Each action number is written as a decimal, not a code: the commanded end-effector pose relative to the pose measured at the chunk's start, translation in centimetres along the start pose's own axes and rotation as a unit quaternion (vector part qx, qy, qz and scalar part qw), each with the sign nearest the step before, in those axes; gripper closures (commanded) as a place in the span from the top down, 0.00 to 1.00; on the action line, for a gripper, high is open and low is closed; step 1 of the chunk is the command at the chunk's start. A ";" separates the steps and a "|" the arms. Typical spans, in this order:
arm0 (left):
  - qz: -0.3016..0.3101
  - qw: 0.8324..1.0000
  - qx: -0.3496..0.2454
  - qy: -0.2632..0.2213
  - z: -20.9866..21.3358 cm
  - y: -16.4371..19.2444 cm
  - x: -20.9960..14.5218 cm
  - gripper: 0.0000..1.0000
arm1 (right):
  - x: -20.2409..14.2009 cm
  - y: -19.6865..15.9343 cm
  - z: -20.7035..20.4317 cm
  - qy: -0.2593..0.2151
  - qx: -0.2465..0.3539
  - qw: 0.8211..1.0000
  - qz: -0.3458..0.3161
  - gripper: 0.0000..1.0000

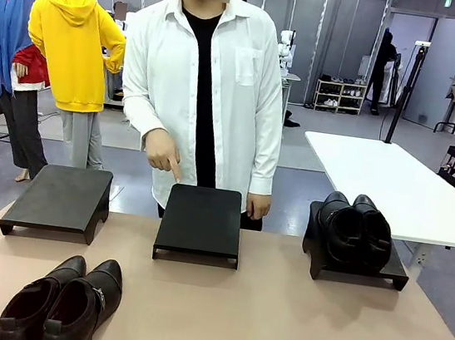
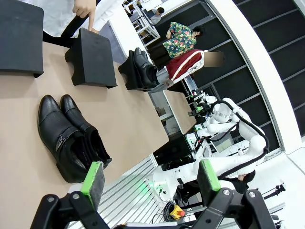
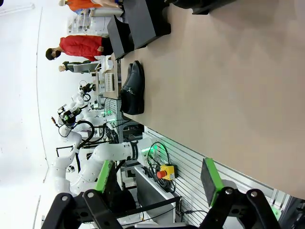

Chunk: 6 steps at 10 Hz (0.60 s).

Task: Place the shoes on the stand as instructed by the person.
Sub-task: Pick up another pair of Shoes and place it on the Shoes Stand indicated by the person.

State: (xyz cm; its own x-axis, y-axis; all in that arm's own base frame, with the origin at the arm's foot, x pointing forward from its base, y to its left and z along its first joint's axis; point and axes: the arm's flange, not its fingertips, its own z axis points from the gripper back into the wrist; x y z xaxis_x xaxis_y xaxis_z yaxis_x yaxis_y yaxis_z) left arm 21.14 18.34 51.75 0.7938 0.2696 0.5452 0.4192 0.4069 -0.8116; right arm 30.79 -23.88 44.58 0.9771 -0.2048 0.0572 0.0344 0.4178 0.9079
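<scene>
Both end effectors hang open and empty: the left end effector (image 2: pixel 150 177) near the ankle-high black glossy leather shoes with a small metal buckle (image 1: pixel 63 299), the right end effector (image 3: pixel 158 177) well apart from them. That pair lies on the tan bench (image 1: pixel 274 327), short of all the stands. The lower-cut black leather shoes (image 1: pixel 356 229) already sit on the right black stand (image 1: pixel 398 275). The person's hand (image 1: pixel 163 151) points at the middle flat black stand (image 1: pixel 201 221). The left black stand (image 1: pixel 60 198) lies closer, so the buckled pair could go there by mistake. Glossy leather may slip from the pads, and a carried shoe could strike the pointing finger if it stays there.
</scene>
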 end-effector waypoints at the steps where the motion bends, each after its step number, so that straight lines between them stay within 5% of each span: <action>1: -0.010 1.000 -0.009 -0.002 0.2 -0.1 0.3 1.00 | -0.2 0.0 0.1 0.002 -0.009 1.000 0.004 0.91; 3: 0.004 1.000 0.017 0.017 -1.9 -0.9 1.4 1.00 | -0.2 0.0 0.1 0.002 -0.009 1.000 0.004 0.91; 6: 0.004 0.991 0.047 0.126 -10.2 -5.8 6.0 1.00 | -0.2 0.0 0.1 0.002 -0.009 1.000 0.004 0.91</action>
State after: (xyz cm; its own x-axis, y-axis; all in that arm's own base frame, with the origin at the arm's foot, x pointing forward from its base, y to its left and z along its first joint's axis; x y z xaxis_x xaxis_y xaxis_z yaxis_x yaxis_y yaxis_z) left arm 25.63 11.12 54.93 0.8680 0.1120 0.4838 0.3861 0.4604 -0.7993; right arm 30.80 -23.86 44.62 0.9773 -0.2039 0.0579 0.0336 0.4188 0.9075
